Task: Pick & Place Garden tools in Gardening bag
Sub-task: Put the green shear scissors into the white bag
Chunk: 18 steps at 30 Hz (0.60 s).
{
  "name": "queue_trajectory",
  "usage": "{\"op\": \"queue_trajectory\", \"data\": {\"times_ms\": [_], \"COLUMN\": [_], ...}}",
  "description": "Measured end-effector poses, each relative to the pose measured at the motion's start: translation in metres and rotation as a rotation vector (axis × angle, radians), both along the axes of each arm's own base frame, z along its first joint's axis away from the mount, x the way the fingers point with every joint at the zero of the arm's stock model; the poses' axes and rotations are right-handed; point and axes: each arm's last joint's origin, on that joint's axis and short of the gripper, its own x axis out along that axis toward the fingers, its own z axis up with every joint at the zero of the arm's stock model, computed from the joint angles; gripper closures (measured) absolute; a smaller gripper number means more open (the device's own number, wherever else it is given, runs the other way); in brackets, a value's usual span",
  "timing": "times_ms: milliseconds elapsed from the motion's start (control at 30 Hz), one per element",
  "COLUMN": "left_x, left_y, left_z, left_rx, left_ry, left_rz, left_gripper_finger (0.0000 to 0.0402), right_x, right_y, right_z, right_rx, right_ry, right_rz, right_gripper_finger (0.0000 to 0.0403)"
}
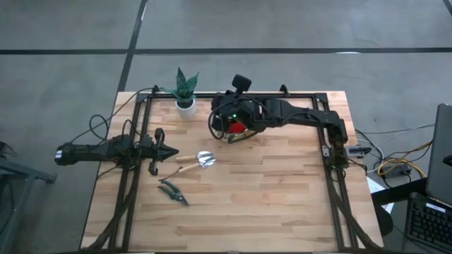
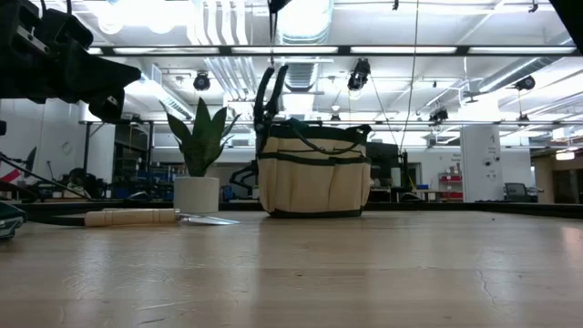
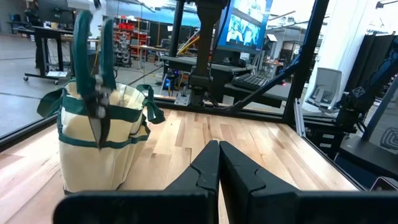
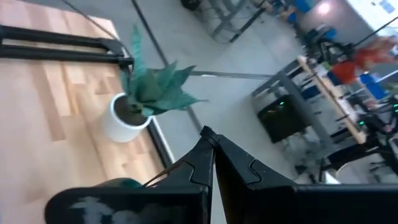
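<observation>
A workshop hall with ceiling lights is seen behind the wooden table (image 1: pixel 282 204). Near its far edge the gardening bag (image 2: pixel 314 173) is stood, shears (image 2: pixel 267 98) hanging beside it. The right gripper (image 4: pixel 211 155), fingers pressed together on the thin cord of these shears, is hung over the bag. The left gripper (image 3: pixel 219 163), also pressed shut, is parked at the left edge. A trowel (image 1: pixel 199 161) and pruning shears (image 1: pixel 173 192) are left toward the left side; the hanging shears must be put into the bag next, judged by this, with fingers then spread.

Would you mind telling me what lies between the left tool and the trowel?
Nothing: in the high view only bare table separates the left tool from the trowel.
</observation>
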Motion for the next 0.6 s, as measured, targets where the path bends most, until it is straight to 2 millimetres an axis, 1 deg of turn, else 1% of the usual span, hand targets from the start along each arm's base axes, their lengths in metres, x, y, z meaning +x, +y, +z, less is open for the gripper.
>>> {"op": "queue_trajectory", "data": {"times_ms": [100, 200, 333, 600], "left_x": [0.000, 0.000, 0.000, 0.000], "left_y": [0.000, 0.000, 0.000, 0.000], "left_z": [0.000, 0.000, 0.000, 0.000], "left_rx": [0.000, 0.000, 0.000, 0.000], "left_ry": [0.000, 0.000, 0.000, 0.000], "left_rz": [0.000, 0.000, 0.000, 0.000], "left_gripper_finger": [0.0390, 0.0390, 0.0390, 0.0390], "right_x": [-0.003, -0.004, -0.003, 0.008], "right_y": [0.000, 0.000, 0.002, 0.006], "right_z": [0.008, 0.010, 0.006, -0.008], "right_rx": [-0.012, -0.017, -0.020, -0.022], "right_ry": [-0.022, -0.018, 0.005, 0.050], "right_rz": [-0.008, -0.005, 0.003, 0.017], "right_gripper_finger": [0.0395, 0.0395, 0.0395, 0.0395]}}
